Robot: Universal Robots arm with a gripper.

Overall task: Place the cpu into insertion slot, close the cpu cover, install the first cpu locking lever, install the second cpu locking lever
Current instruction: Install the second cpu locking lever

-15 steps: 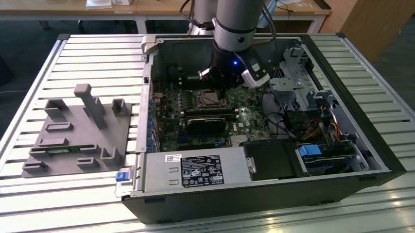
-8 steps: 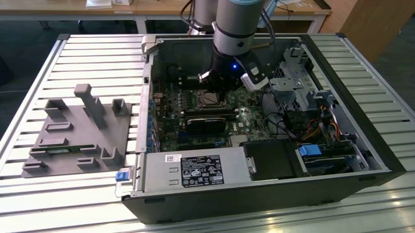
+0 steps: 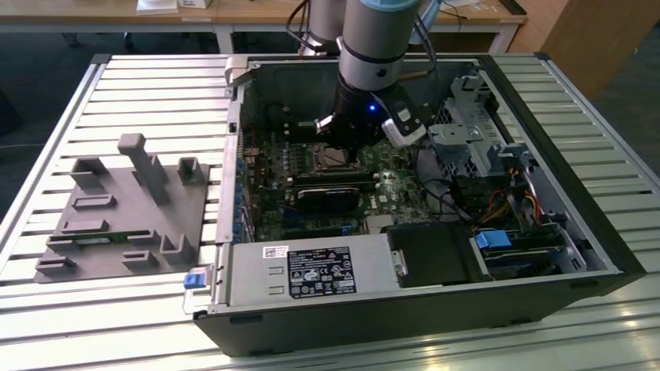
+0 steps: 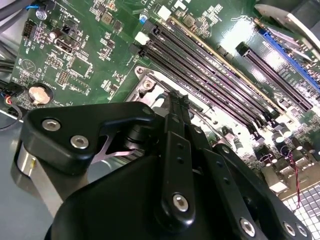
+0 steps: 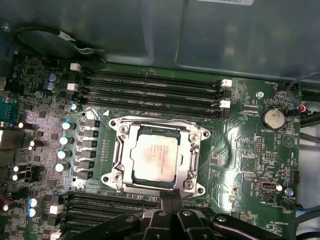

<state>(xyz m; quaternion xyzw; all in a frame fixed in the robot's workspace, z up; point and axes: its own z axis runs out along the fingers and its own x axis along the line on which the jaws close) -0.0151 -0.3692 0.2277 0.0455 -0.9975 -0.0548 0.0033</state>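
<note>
Hovering with fingers pressed together, the gripper (image 5: 170, 196) is sitting at six o'clock of the cover (image 5: 192, 157), cpu (image 5: 155, 157) lying seated inside.

The grey and silver jointed robot arm (image 3: 373, 42) is reaching down from the far side in the exterior view, its wrist showing a small blue light. At its end the black metal two-fingered gripper (image 3: 344, 158) is pointing straight down. In both wrist views its slim black fingers (image 5: 169, 197) are pressing flat against each other with no gap, the linkage bars (image 4: 177, 165) folding in behind them.
</note>
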